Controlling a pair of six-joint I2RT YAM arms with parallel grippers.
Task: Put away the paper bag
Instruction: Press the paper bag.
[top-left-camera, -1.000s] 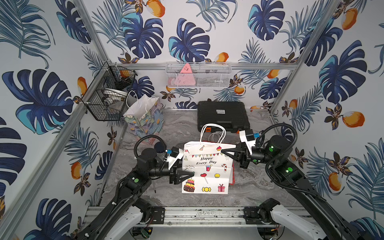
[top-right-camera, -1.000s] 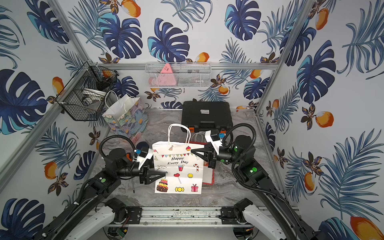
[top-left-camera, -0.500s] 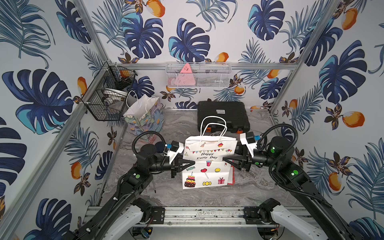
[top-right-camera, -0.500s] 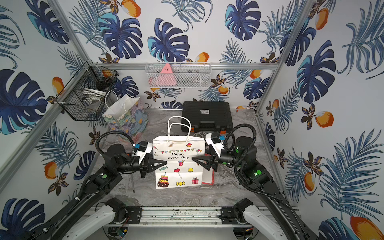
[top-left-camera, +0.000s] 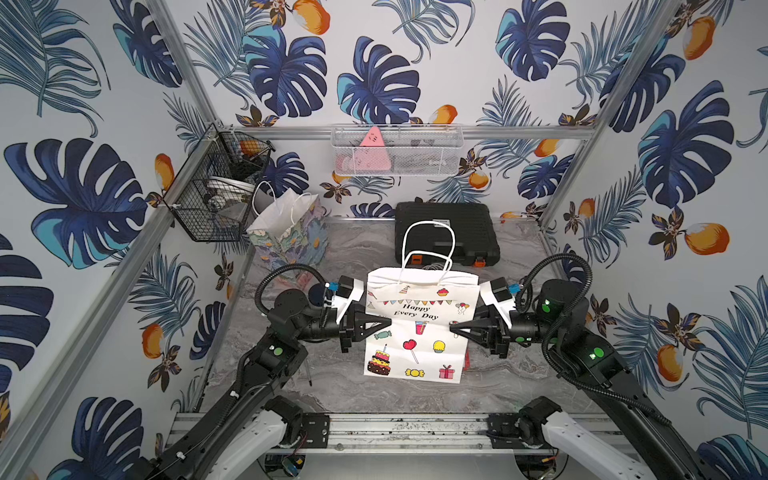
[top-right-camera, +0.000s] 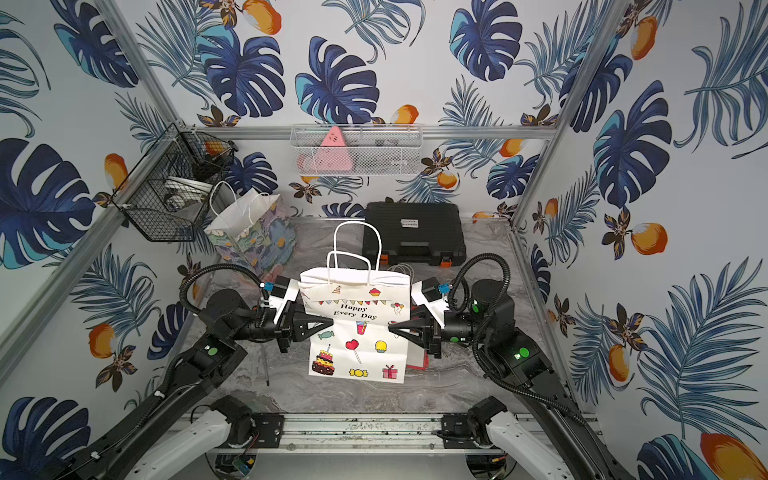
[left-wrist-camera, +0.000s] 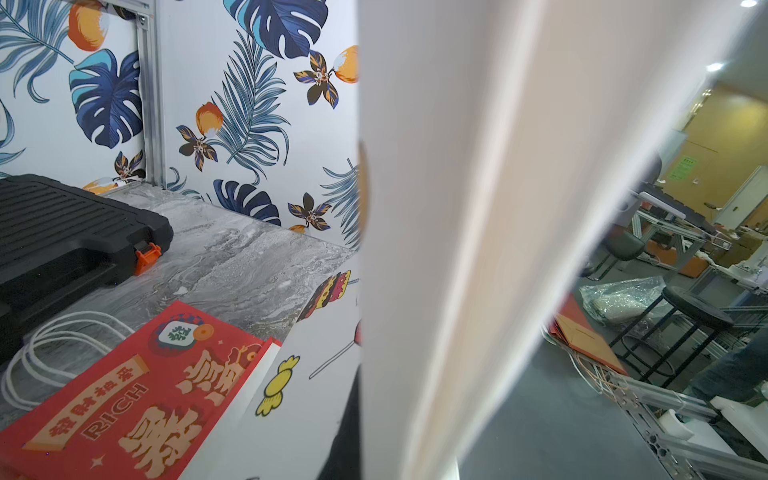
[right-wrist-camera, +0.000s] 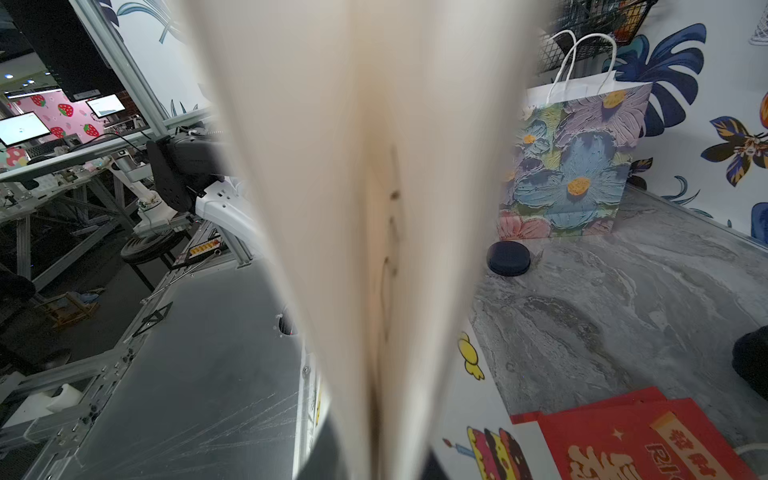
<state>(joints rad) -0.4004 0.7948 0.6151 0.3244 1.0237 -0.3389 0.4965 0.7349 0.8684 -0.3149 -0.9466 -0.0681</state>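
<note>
At the centre of both top views, the paper bag (top-left-camera: 415, 332) with the party print stands upright, handles up, between the two arms; whether its base rests on the table (top-left-camera: 353, 395) or hangs just above it cannot be told. From the left of the frame the left gripper (top-left-camera: 384, 323) has its jaws pinched tight on the bag's side edge. From the right the right gripper (top-left-camera: 455, 329) meets the opposite edge, and its wrist view is filled by the bag's side fold, but those jaws are opening, not clamped on the paper. A flat red bag (left-wrist-camera: 137, 395) lies on the table just behind, and a flowered bag (top-left-camera: 286, 237) stands at the upper left. The step in hand looks like steadying the bag by both sides. The next move likely calls for a sure grip on the right, then both arms moving evenly so the thin paper neither tears nor twists.
</note>
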